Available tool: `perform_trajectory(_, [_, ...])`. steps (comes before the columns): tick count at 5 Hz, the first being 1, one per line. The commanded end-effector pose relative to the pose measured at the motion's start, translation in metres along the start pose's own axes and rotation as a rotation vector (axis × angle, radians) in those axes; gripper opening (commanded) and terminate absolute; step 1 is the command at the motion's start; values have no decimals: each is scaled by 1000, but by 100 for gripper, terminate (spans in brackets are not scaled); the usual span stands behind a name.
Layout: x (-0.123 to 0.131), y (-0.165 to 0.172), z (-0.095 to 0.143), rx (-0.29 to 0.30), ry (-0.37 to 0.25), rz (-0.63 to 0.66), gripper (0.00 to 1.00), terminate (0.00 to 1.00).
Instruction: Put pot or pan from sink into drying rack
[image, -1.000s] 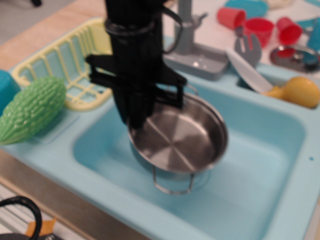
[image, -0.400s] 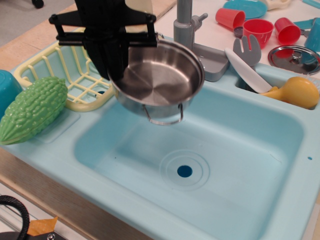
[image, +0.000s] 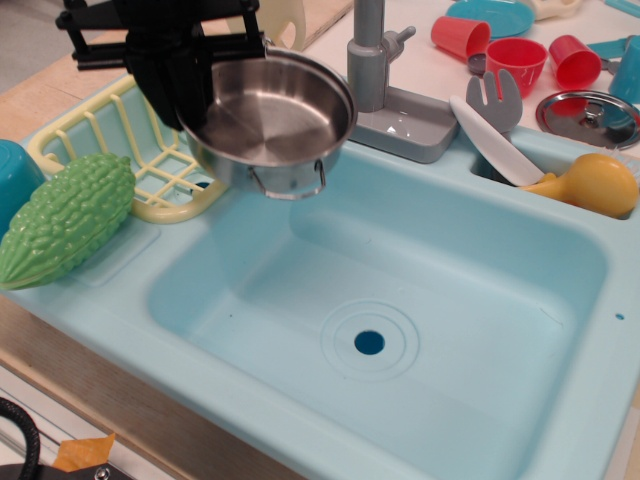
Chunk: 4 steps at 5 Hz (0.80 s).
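Holding the pot (image: 270, 115) by its left rim, the gripper (image: 180, 75) is clamped on the steel wall, jaws narrow around the rim, black fingers reaching down over the pot's left edge. The pot is hanging in the air, clear of the sink (image: 480, 300), sitting over the sink's upper-left corner and the right edge of the drying rack (image: 110, 130). It is riding roughly level, open side up, inside empty and shiny. One wire loop handle is showing on the near side, pointing toward the camera; the far handle is partly visible. The pot's left part is overlapping the rack in this view, its right part is overlapping the sink rim near the grey faucet (image: 375, 70). Can't tell whether the pot base is touching the rack, it looks to be above it.

The sink basin is showing its round drain hole (image: 369, 343) near the middle. A green bitter gourd (image: 62, 220) is lying on the sink deck just beside the rack's near-left corner, touching or nearly touching the rack rim. A white spatula (image: 495, 140) is leaning at the smaller side basin on the right, next to a yellow pear-shaped object (image: 590, 185). Red cups (image: 515, 55) and a steel lid (image: 590, 115) are sitting on the counter behind, well apart from the pot
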<state>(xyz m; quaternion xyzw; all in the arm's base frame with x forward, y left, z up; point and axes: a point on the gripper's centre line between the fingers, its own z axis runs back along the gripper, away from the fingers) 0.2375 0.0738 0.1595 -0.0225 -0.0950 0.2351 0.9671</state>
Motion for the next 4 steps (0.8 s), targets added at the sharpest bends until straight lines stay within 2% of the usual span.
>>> perform_trajectory(1, [31, 23, 1, 4, -54, 9, 0, 0])
perform_trajectory(3, [46, 56, 1, 4, -87, -30, 0, 0])
perform_trajectory(4, [52, 73, 0, 9, -81, -78, 0, 100])
